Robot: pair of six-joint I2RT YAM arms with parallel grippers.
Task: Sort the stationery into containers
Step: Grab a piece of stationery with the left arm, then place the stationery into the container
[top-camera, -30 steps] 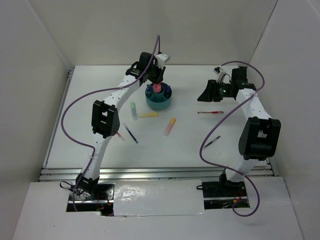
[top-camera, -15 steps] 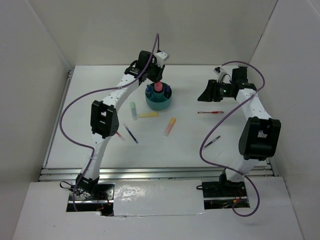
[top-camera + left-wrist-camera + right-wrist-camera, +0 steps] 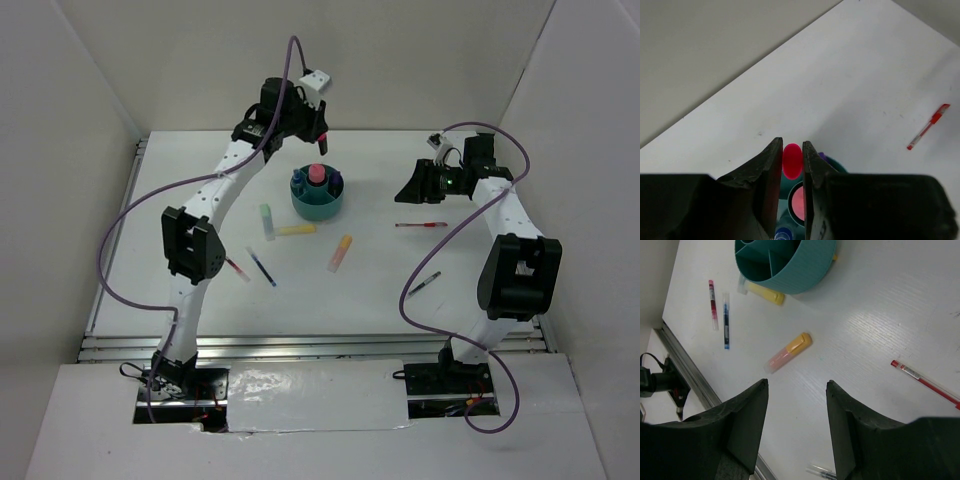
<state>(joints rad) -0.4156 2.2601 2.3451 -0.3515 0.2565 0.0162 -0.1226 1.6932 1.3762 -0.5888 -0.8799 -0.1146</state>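
The round teal organizer (image 3: 318,203) stands at the back middle of the table. A pink marker (image 3: 316,175) stands upright in its central cup, and a blue-capped bottle (image 3: 298,182) sits in a side compartment. My left gripper (image 3: 319,143) hangs above the organizer's far side. In the left wrist view this gripper (image 3: 792,145) is shut on a small red-pink piece (image 3: 792,162) that looks oval end-on, with the pink marker (image 3: 797,200) below it. My right gripper (image 3: 413,186) is open and empty above the table at the right, also in its wrist view (image 3: 796,383).
Loose on the table are a green marker (image 3: 267,220), a yellow marker (image 3: 296,229), an orange marker (image 3: 341,252), a blue pen (image 3: 263,268), a red pen (image 3: 237,270) at the left, another red pen (image 3: 421,225) and a black pen (image 3: 425,283) at the right. White walls enclose the table.
My left gripper has risen up and back from the organizer's central cup, with the red-pink piece between its fingers. The pink marker stays in the cup. The right arm has not moved.
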